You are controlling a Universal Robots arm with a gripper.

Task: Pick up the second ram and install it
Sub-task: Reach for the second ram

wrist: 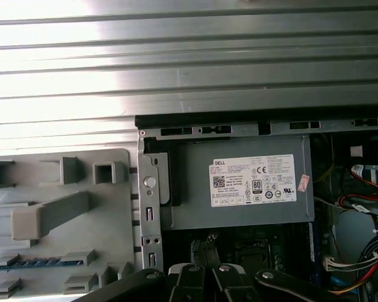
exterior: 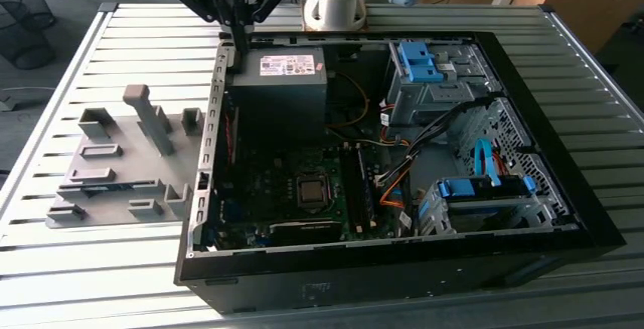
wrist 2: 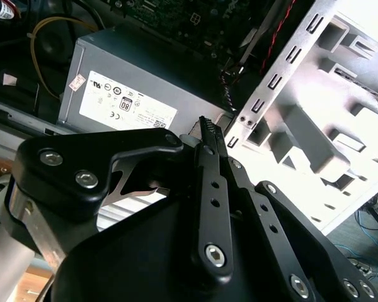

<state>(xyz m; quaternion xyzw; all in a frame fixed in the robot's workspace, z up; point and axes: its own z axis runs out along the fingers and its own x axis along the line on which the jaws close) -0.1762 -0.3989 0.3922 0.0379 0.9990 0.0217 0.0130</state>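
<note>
Since the second ram [wrist: 31, 263] sits in a slot of the grey fixture [wrist: 69, 182] outside the case, with the gripper [exterior: 240, 41] closed and empty above the power supply [exterior: 277, 87], I'd judge it light, stiff, fragile: pinch the flat faces mid-length.

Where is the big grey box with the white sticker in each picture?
Exterior view: the power supply sits in the far corner of the case, on the exterior view's left.
Second wrist view: it lies just beyond the gripper.
First wrist view: it fills the corner beside the perforated case wall.
Shared landmark: the grey fixture, just outside that wall.
</note>
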